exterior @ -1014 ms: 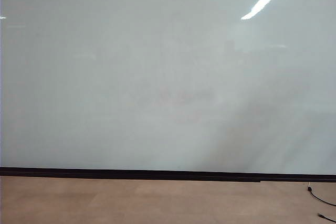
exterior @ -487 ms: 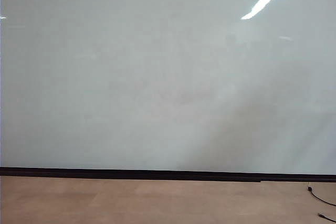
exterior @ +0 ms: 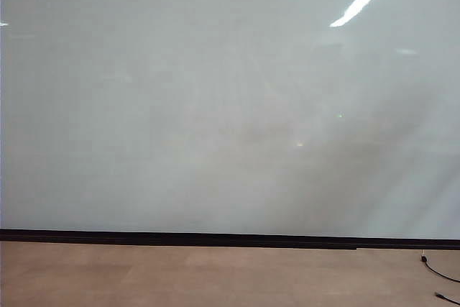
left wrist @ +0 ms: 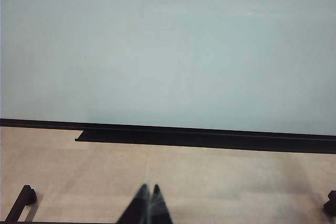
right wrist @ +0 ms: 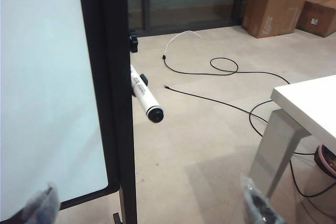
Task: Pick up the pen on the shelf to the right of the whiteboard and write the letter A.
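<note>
Pen (right wrist: pixel 145 96) pickup in hand. Right hand (right wrist: pixel 152 208) spread wide, empty, short of the marker. Pen at twelve o'clock, jutting from whiteboard (right wrist: pixel 47 87) frame edge. Best approached straight, barrel centred between fingers before closing. Left hand (left wrist: pixel 148 208) pinched closed, empty, well apart.

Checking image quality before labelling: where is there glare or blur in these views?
Exterior view: a bright streak of lamp glare top right on the whiteboard, soft shadow bands lower right. Right wrist view: the right gripper blurred with jaws open, the pen sharp. Left wrist view: evenly lit, the left gripper slightly soft.
</note>
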Robot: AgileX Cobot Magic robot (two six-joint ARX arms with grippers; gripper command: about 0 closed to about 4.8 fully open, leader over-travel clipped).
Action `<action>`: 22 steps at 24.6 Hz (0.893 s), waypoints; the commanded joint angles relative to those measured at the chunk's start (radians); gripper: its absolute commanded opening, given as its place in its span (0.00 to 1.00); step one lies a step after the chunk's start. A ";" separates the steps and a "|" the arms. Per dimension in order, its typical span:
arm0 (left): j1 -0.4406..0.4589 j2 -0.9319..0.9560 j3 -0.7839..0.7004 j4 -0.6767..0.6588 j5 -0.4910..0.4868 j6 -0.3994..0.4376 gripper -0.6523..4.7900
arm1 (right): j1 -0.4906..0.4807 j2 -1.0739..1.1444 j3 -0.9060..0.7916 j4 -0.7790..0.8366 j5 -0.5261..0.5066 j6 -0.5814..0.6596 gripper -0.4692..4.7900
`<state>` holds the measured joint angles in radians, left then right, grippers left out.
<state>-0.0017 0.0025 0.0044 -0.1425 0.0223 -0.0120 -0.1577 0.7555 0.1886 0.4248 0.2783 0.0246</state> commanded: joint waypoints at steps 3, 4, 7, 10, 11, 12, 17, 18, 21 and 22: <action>0.000 0.001 0.002 0.008 0.000 0.004 0.11 | -0.107 0.173 0.003 0.245 -0.179 -0.035 1.00; 0.000 0.001 0.002 0.008 0.000 0.004 0.11 | -0.146 0.225 0.002 0.312 -0.238 -0.047 1.00; 0.000 0.001 0.002 0.008 0.000 0.004 0.11 | -0.232 0.372 0.002 0.545 -0.359 -0.056 1.00; 0.000 0.001 0.002 0.008 0.000 0.004 0.11 | -0.280 0.507 0.002 0.722 -0.422 -0.056 1.00; 0.000 0.001 0.002 0.008 0.000 0.004 0.11 | -0.288 0.550 0.002 0.768 -0.441 -0.055 1.00; 0.000 0.001 0.002 0.008 0.000 0.004 0.11 | -0.296 0.586 0.002 0.806 -0.448 -0.055 1.00; 0.000 0.001 0.002 0.008 0.000 0.004 0.11 | -0.312 0.786 0.019 0.992 -0.484 -0.047 1.00; 0.000 0.001 0.002 0.008 0.000 0.004 0.11 | -0.317 0.813 0.031 0.990 -0.502 -0.046 1.00; 0.000 0.001 0.002 0.008 0.000 0.004 0.11 | -0.316 0.898 0.079 0.990 -0.547 -0.047 1.00; 0.000 0.001 0.002 0.008 0.000 0.004 0.11 | -0.316 0.923 0.099 0.990 -0.561 -0.050 1.00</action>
<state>-0.0017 0.0025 0.0044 -0.1425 0.0223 -0.0120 -0.4732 1.6546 0.2672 1.3949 -0.2493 -0.0246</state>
